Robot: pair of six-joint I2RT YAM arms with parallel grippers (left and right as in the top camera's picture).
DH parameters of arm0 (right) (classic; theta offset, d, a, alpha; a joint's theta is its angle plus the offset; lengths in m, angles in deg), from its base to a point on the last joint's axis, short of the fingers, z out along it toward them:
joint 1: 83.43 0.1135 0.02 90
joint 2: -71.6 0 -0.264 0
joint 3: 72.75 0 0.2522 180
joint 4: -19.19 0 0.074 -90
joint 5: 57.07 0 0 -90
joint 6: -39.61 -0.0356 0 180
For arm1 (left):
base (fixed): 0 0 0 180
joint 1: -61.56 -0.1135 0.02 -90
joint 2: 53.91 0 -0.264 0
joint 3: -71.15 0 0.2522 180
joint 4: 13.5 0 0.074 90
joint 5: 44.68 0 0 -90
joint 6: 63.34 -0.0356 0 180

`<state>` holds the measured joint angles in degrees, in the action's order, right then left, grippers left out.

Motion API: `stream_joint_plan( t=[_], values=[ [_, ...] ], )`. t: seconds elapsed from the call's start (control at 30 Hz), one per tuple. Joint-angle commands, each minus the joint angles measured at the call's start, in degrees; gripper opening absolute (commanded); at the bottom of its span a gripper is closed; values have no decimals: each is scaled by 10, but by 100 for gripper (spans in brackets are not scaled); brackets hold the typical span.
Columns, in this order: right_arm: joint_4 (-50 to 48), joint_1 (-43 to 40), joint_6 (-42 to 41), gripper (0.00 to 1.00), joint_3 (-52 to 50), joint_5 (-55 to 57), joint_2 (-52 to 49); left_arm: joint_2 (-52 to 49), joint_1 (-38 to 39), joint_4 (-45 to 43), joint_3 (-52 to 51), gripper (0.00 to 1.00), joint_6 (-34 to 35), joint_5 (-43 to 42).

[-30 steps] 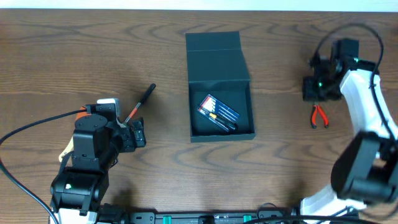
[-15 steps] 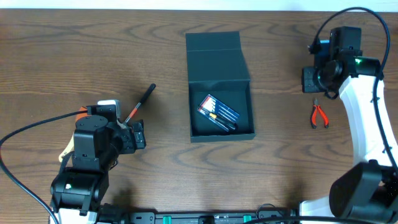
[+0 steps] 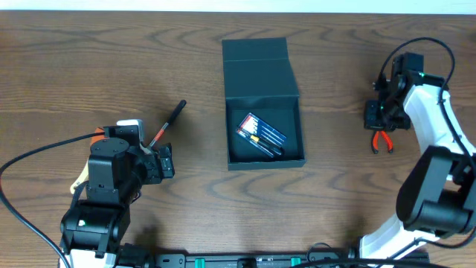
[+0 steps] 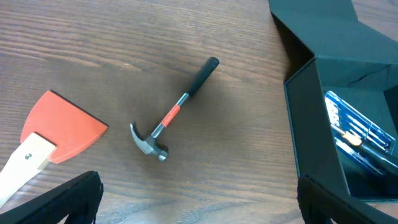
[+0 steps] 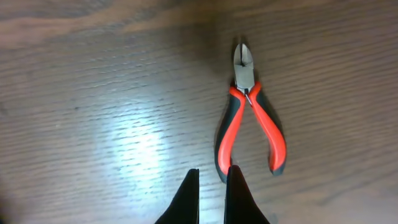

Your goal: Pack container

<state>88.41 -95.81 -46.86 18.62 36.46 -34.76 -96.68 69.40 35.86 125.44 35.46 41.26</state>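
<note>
Right end effector (image 5: 212, 171): pressed together, empty; it has swung back down to hover just beside the pliers (image 5: 247, 90).
Left end effector (image 4: 199, 182): spread wide, unmoved, near the hammer (image 4: 176, 112).
Container (image 3: 256, 71): mid-worktop (image 3: 111, 59), lid open, tool set (image 3: 262, 134) inside.
Meaning: pliers probably go in next; the right one must spread first.

Overhead looks straight down; left wrist shares the container (image 3: 256, 67), right wrist shares the pliers (image 5: 247, 93) close-up.

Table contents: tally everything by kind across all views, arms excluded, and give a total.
container: 1
blue tool packet, inside the container: 1
black-handled tool, on the blue packet: 1
hammer: 1
pliers: 1
orange scraper: 1
Total: 6
</note>
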Motion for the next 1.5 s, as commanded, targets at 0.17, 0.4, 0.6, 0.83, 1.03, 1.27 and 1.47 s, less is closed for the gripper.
stream_joint_plan(
  t=[0.17,0.4,0.6,0.83,1.03,1.27,1.47],
  values=[
    [-12,-10,-7,19,-2,5,-32,-1,0,0,13,98,-1,7],
    [-13,-31,-5,42,-2,5,-34,-1,0,0,13,99,-1,7],
    [-14,-50,-2,59,-8,5,-34,-1,0,-1,13,98,-1,5],
    [-12,-56,20,64,-8,-15,-34,-1,0,0,13,98,-1,5],
    [-23,-56,42,62,-20,-23,-34,-1,0,0,13,98,-1,5],
    [-49,-56,53,62,-52,-23,-34,-1,0,0,13,98,-1,5],
    [-92,-57,53,68,-100,-23,-34,-1,0,0,13,99,-1,5]
  ],
)
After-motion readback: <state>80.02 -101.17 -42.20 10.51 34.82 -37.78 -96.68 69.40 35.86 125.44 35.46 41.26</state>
